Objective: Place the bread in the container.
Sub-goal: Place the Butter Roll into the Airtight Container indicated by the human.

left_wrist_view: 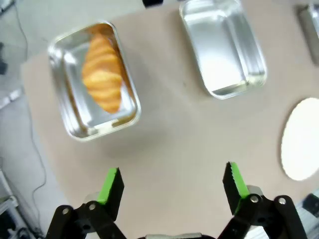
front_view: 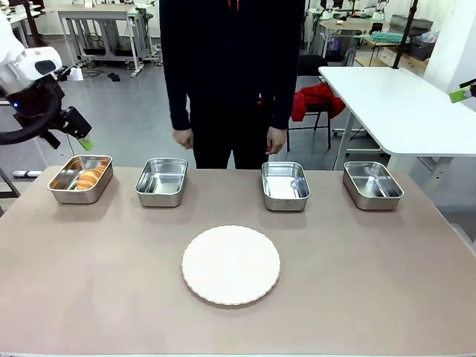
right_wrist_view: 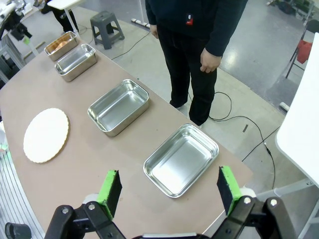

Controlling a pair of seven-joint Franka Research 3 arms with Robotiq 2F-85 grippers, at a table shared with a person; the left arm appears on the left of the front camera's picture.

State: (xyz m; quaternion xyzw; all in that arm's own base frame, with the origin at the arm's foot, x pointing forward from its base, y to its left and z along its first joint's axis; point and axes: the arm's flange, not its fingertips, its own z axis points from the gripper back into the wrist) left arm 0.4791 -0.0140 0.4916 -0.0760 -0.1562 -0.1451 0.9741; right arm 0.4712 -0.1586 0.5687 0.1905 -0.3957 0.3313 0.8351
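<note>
- The bread (front_view: 91, 178) lies in the container (front_view: 80, 179), the leftmost of four steel pans in a row along the table's (front_view: 111, 297) far side.
- The second pan (front_view: 161, 181), third pan (front_view: 285, 186) and fourth pan (front_view: 372, 184) hold nothing.
- A round white plate (front_view: 231, 265) sits nearer the camera, between the second and third pans.
- The left gripper (front_view: 80, 139) hangs above and a little nearer the camera than the container, a green pad showing.
- A person (front_view: 230, 74) in dark clothes stands at the far edge, hands down.

No text, label, brand, number or sign is legible on anything in these pictures.
</note>
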